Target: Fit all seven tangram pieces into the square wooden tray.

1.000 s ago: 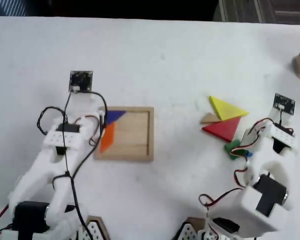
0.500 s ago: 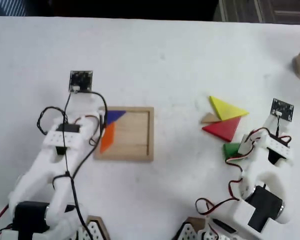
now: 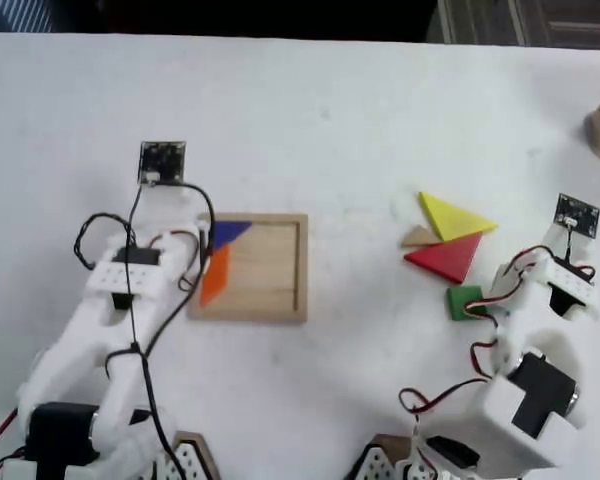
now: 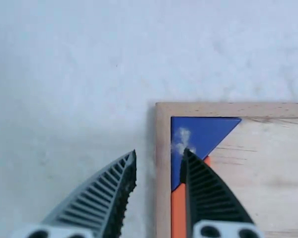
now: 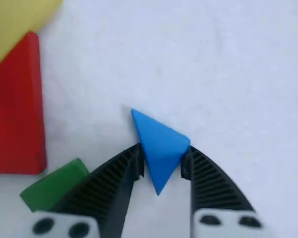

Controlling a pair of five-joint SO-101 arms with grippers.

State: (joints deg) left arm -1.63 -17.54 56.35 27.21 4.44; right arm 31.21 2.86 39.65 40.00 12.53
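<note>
White table [image 3: 330, 120] is seen under both arms. The tray [image 3: 280, 300] lies left of the middle. Two pieces are laid flat along its left side: a dark blue triangle [image 3: 228, 231] in the back left corner and an orange piece [image 3: 213, 275] touching it.

In the left wrist view the left gripper [image 4: 159, 153] is seen partly open and empty. One finger is held over the dark blue triangle, the other over the table just outside the tray's rim.

Well apart to the right, a yellow triangle [image 3: 452, 216], a red triangle [image 3: 448, 256] and a tan piece [image 3: 417, 237] are grouped together, touching. A green square [image 3: 464, 301] lies near them.

In the right wrist view a light blue triangle [image 5: 160, 146] is seen pinched between the fingers of the right gripper [image 5: 162, 150], just beside the green square. Whether it is lifted off the table cannot be told.
</note>
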